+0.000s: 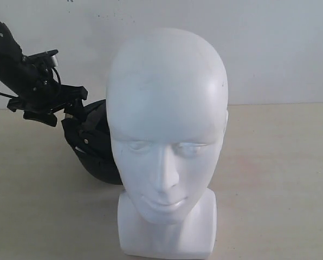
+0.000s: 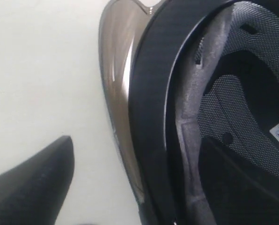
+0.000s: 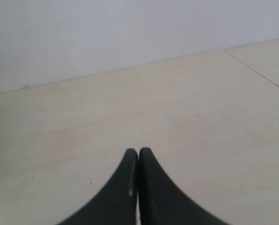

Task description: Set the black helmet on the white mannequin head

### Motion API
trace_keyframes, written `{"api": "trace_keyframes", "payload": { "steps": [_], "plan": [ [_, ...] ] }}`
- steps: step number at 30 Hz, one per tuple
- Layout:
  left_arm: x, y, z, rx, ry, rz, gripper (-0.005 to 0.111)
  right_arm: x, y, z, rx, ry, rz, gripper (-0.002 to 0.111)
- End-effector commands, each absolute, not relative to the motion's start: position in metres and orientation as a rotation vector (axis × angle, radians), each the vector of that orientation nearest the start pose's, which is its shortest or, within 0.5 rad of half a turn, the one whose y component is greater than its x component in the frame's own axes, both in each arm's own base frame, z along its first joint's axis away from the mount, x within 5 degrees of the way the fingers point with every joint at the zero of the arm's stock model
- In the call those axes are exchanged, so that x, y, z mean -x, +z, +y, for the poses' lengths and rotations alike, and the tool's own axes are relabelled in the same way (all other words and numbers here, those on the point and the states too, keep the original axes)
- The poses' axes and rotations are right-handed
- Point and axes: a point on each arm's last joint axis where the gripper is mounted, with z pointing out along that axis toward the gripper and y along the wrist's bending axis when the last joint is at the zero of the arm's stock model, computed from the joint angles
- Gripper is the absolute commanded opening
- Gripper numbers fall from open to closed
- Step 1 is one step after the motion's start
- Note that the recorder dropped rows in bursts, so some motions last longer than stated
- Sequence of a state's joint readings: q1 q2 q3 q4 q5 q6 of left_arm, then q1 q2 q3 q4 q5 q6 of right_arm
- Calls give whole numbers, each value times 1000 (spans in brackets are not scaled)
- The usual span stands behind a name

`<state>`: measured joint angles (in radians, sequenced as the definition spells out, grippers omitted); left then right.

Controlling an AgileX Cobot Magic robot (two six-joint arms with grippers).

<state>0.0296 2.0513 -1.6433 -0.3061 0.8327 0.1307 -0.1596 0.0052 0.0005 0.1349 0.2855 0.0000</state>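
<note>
The white mannequin head (image 1: 167, 135) stands upright at the front centre, facing the exterior camera. Behind it on the left the black helmet (image 1: 94, 146) rests on the table, mostly hidden by the head. My left gripper (image 1: 75, 111) is at the helmet's upper edge. The left wrist view shows the smoky visor (image 2: 118, 84), the black rim (image 2: 151, 117) and the mesh lining (image 2: 252, 117). My left gripper (image 2: 139, 157) is open and straddles that rim, one finger (image 2: 36, 183) outside and clear of the visor, the other inside. My right gripper (image 3: 138, 154) is shut and empty over bare table.
A pale wall (image 1: 270, 49) backs the beige tabletop (image 1: 280, 179). The right arm does not show in the exterior view. A seam in the table (image 3: 256, 70) runs past the right gripper.
</note>
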Motion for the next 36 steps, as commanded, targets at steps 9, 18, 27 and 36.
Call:
{"api": "trace_keyframes", "payload": {
  "steps": [9,18,27,36],
  "plan": [
    [-454,200,-7,108,-328,2719,64,-55,188,-5,-221,7,1749,0],
    [-455,190,-8,155,-354,2741,24,-55,188,-5,-221,7,1749,0],
    [-436,226,4,328,-386,2779,5,-55,188,-5,-221,7,1749,0],
    [-381,276,8,595,-324,2710,4,-55,188,-5,-220,7,1747,0]
  ]
}}
